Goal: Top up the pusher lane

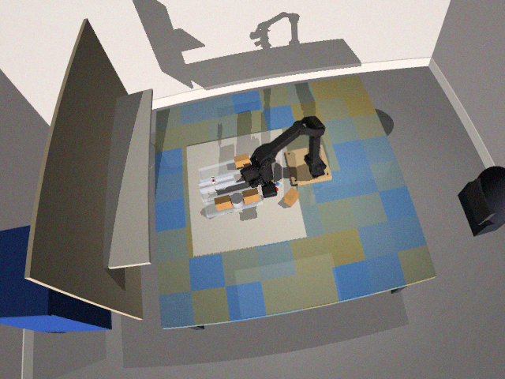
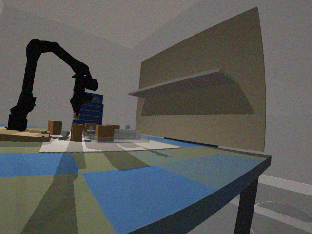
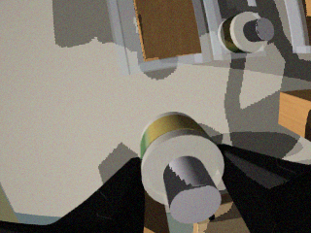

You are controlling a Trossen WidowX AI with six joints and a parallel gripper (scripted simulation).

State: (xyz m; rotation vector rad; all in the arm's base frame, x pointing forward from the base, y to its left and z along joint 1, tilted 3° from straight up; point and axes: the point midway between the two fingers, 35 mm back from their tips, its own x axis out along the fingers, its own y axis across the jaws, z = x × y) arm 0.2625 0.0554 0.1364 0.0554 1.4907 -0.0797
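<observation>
My gripper (image 2: pixel 76 114) (image 3: pixel 179 159) is shut on a jar (image 2: pixel 76 116) (image 3: pixel 172 127) with a yellow-green label, white top and grey knob. It holds the jar roughly upright above the table mat, clear of the blocks in the exterior view. A matching jar (image 3: pixel 238 34) stands near the front end of a clear lane, ahead of the gripper and to the right in the wrist view. The front stop there is hard to make out. The pusher plate is not clearly visible. The held jar is hidden by the arm in the top view.
Another loose jar (image 1: pixel 278 185) (image 2: pixel 65 133) lies on its side near orange blocks (image 1: pixel 291 197) (image 2: pixel 54 127). A neighbouring lane holds orange blocks (image 1: pixel 222 202) (image 1: pixel 250 196) with a grey-topped item (image 1: pixel 237 200) between them. Another block (image 1: pixel 241 160) stands on the lanes' far side. A shelf (image 1: pixel 130 183) (image 2: pixel 186 81) stands beyond the lanes.
</observation>
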